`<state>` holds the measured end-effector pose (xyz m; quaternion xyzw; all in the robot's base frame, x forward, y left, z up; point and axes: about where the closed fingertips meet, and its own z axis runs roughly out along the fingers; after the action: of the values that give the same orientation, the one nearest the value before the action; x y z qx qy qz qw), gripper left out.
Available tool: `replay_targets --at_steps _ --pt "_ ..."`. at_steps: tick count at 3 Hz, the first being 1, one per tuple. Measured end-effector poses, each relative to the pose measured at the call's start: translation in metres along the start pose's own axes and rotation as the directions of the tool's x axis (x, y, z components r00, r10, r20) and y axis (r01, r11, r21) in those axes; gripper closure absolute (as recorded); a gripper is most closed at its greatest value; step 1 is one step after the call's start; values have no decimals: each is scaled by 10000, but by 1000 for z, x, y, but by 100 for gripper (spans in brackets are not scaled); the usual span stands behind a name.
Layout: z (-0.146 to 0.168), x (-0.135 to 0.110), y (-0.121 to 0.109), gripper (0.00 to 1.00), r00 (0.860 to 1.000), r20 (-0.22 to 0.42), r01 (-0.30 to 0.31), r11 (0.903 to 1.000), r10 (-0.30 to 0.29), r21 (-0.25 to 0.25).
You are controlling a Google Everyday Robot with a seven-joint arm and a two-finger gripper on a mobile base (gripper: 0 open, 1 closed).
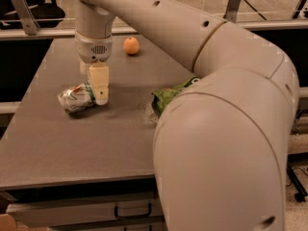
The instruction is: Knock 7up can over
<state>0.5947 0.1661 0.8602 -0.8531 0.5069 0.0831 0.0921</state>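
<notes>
The 7up can (76, 98), silver-white with green markings, lies on its side on the grey table (72, 143) at the left. My gripper (98, 97) hangs from the arm directly over the can's right end, its cream finger (99, 83) touching or just in front of the can. The rest of the can's right end is hidden behind that finger.
An orange fruit (131, 45) sits at the back of the table. A green snack bag (171, 97) lies mid-right, partly hidden by my large arm (226, 129). A drawer with a handle (132, 211) is under the table's front edge.
</notes>
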Motion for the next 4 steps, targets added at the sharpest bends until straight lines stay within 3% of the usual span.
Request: replay_targets --at_steps 1,2,3,4 --pt "-17 3 2 0 9941 977 -519 9976 473 449" --pt "-40 18 8 0 9652 2353 -1413 9847 1141 1018" --pt "-74 45 21 0 9068 3846 -2637 9442 1729 1973" --pt "-110 79 47 0 8252 5157 -4226 8577 2304 2929"
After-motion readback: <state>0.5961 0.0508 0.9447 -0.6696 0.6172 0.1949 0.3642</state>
